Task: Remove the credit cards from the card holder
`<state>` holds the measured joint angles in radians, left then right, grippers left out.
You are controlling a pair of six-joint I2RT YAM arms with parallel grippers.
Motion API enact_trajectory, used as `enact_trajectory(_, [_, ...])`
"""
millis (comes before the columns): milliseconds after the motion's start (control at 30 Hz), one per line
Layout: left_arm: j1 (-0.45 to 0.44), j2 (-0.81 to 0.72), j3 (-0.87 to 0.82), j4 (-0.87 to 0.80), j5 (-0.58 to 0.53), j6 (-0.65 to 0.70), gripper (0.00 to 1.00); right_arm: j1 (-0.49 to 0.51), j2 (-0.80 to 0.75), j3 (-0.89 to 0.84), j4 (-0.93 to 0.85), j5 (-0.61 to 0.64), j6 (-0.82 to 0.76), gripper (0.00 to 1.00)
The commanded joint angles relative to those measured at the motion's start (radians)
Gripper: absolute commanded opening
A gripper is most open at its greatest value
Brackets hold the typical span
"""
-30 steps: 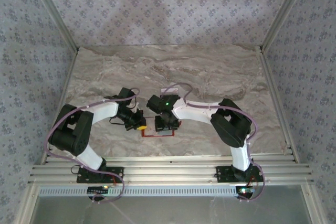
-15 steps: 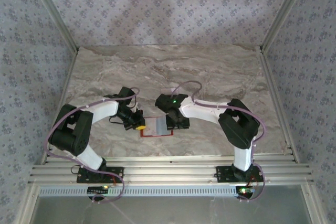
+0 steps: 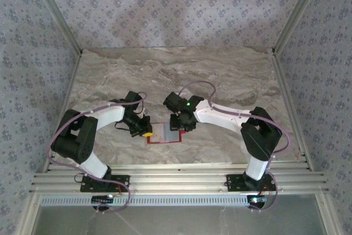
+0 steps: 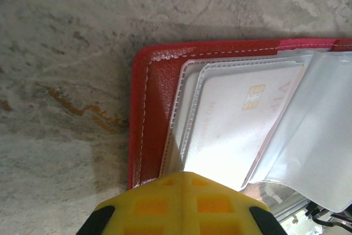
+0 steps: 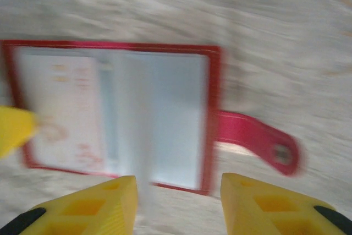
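— Step in hand?
— Opening is done, no card out yet. The left gripper point(image 4: 180, 191), yellow fingers shut together, seems to pin the flat red leather card holder point(image 4: 151, 108) on the marbled table point(image 4: 66, 81). The right gripper point(image 5: 179, 191) hovers above, jaws apart and empty.
— Next?
— Pinch the whitish plastic credit card point(image 4: 231, 114) and slide it from its clear sleeve point(image 4: 313, 136).
— Writing?
— Gold chip; print unreadable.

The top external camera looks steeply down from high above the near edge, taking in the whole marble table point(image 3: 220, 75). The left wrist camera sits very close over the left end of the open card holder point(image 4: 148, 108). The right wrist camera, blurred, sees it whole from slightly farther back. All three views share that holder.
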<state>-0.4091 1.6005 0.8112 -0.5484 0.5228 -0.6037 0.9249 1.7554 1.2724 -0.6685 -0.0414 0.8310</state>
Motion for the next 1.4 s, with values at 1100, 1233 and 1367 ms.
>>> enact_trajectory(1100, [-0.015,-0.016,0.03,-0.015,0.0,0.001,0.0,-0.023,0.026,-0.071,0.182,-0.156,0.003,0.43])
enact_trajectory(1233, [-0.022,-0.007,0.036,-0.009,0.007,-0.002,0.0,-0.031,0.047,-0.071,0.247,-0.21,-0.012,0.33])
enact_trajectory(1367, [-0.026,-0.001,0.037,-0.008,0.004,-0.001,0.0,-0.048,0.075,-0.11,0.309,-0.263,-0.007,0.24])
